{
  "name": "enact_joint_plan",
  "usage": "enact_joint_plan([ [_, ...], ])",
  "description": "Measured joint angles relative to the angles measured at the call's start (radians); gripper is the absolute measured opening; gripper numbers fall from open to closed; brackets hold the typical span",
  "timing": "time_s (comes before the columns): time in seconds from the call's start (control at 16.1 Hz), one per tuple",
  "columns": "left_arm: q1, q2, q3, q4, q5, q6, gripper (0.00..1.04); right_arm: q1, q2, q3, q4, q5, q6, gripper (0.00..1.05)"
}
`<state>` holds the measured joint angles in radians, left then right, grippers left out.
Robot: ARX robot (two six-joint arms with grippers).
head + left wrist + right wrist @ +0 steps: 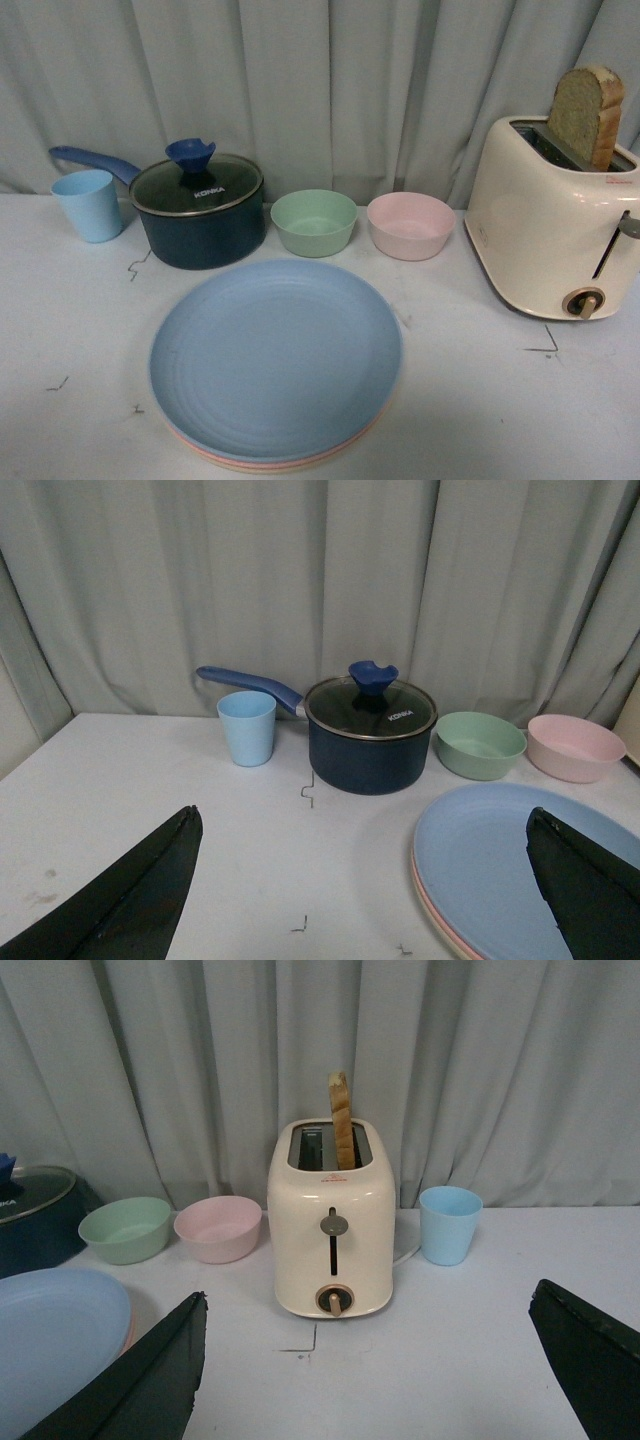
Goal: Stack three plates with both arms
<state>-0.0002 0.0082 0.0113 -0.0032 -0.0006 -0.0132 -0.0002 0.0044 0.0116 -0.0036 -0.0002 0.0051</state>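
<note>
Currently you have three large round matte plates stacked at the table's near middle: light blue plate (275, 358) topmost, pink plate (200, 447) under it, cream plate (262, 467) lowest. Behind: one green bowl (314, 222), one pink bowl (410, 225), one lidded dark blue saucepan (198, 212), two light blue cups (88, 205) (449, 1224), one cream toaster (550, 230) holding bread (585, 113). Your left gripper (360, 880) and right gripper (370, 1370) both gape wide, holding nothing.

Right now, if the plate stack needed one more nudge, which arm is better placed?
Left, probably. In its wrist view the open left gripper has the stack partly between its fingers; in the right wrist view the right gripper faces the toaster, with the stack at the edge.
</note>
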Motion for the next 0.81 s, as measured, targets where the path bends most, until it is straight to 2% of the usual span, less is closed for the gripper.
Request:
enact_joint_plan([
  [0.81,0.000,0.000,0.000,0.000,0.000,0.000,0.98,0.000,0.000,0.000,0.000,0.000,0.000,0.98],
])
